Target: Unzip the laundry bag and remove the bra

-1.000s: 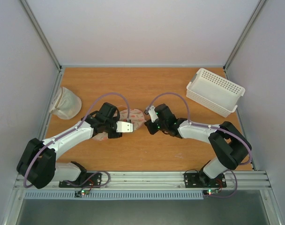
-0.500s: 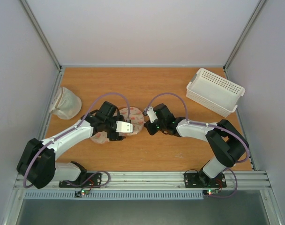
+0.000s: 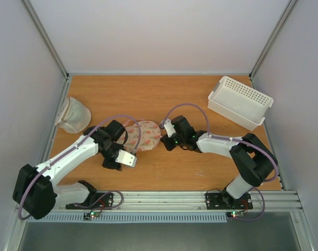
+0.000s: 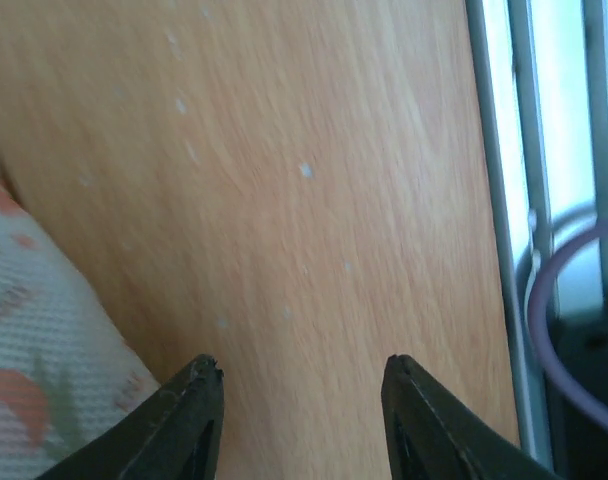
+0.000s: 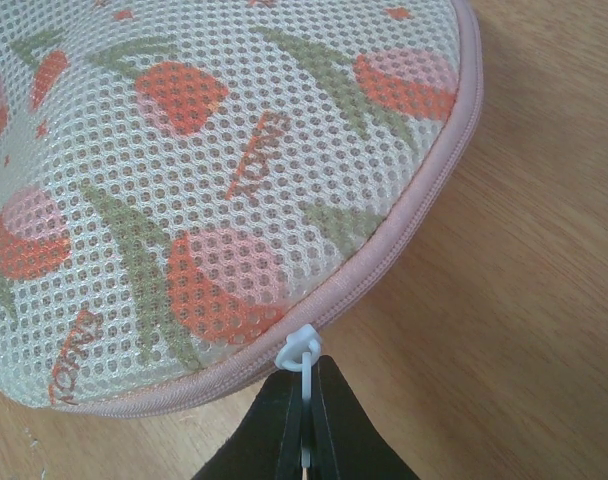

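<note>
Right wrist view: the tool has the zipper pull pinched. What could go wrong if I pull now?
1. The left tool hangs open over the table beside the laundry bag, not pinning it, so pulling may drag the whole bag instead of opening the zipper.
2. The right tool holds the small white zipper pull only at its tips; it could slip out.

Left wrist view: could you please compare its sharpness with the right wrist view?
Left wrist view: soft, the orange wooden table smeared, the metal rail at right washed out. Right wrist view: crisp, every hole of the cream red-printed mesh laundry bag resolved.
</note>
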Robot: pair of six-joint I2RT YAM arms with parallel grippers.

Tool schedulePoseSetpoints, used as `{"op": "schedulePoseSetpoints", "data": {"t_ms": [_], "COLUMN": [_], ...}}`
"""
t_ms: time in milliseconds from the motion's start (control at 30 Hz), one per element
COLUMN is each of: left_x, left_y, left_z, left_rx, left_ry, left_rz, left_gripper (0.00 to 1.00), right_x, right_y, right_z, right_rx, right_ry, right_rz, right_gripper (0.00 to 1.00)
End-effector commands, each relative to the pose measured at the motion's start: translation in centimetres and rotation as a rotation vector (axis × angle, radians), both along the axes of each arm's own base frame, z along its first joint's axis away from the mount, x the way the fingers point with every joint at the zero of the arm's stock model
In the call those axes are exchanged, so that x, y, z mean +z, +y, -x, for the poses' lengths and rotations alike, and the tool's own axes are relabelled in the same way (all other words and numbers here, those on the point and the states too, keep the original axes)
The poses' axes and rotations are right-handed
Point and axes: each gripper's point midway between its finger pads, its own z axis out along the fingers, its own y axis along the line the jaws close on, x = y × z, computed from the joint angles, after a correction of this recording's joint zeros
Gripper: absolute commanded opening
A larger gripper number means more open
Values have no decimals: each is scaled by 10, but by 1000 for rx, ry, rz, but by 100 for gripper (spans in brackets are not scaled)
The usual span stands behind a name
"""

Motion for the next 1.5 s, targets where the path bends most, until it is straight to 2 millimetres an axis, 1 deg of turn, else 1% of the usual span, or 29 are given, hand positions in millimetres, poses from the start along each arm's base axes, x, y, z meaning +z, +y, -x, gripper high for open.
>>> {"op": "schedulePoseSetpoints", "data": {"t_ms": [0, 133, 167, 233, 333, 500, 633, 767, 833, 867, 933, 967, 1033, 1067, 1167, 1267, 1467], "left_x": [-24, -41, -47, -56, -61, -54, -44, -38, -33, -30, -27, -27, -25, -25, -19, -9, 19], "left_y": [39, 49, 54, 61, 60, 49, 42, 31, 26, 23, 18, 16, 13, 12, 11, 7, -13], "left_z": [2, -22, -24, -32, -63, -110, -150, -171, -179, -182, -182, -178, -167, -158, -132, -111, -94], "left_rx": [-106, -62, -66, -59, -6, 88, 168, 193, 215, 221, 223, 218, 206, 192, 134, 117, 129], "left_ry": [-51, -131, -139, -173, -285, -451, -571, -600, -608, -608, -591, -573, -531, -504, -443, -370, -274], "left_rz": [-157, -177, -188, -203, -187, -115, -47, 8, 41, 58, 86, 98, 120, 128, 149, 179, 310], "left_gripper": [42, 35, 35, 35, 37, 36, 36, 37, 40, 43, 52, 57, 65, 67, 71, 73, 73], "right_x": [11, 12, 12, 11, 12, 8, 8, 10, 11, 12, 13, 13, 11, 10, 9, 8, 6], "right_y": [6, 9, 9, 11, 17, 28, 40, 55, 63, 67, 75, 79, 86, 88, 94, 97, 100], "right_z": [1, 7, 9, 13, 22, 41, 53, 57, 56, 54, 50, 48, 42, 40, 36, 34, 33], "right_rx": [8, 25, 29, 39, 79, 145, 203, 236, 241, 242, 239, 239, 235, 230, 234, 234, 231], "right_ry": [-24, -21, -21, -14, -7, 3, 4, 4, 9, 5, 8, 9, 12, 15, 15, 23, 29], "right_rz": [-23, -25, -25, -28, -42, -42, -61, -109, -138, -158, -189, -200, -210, -210, -221, -225, -224], "right_gripper": [1, 1, 1, 1, 1, 1, 1, 1, 1, 1, 1, 1, 1, 1, 1, 1, 1]}}
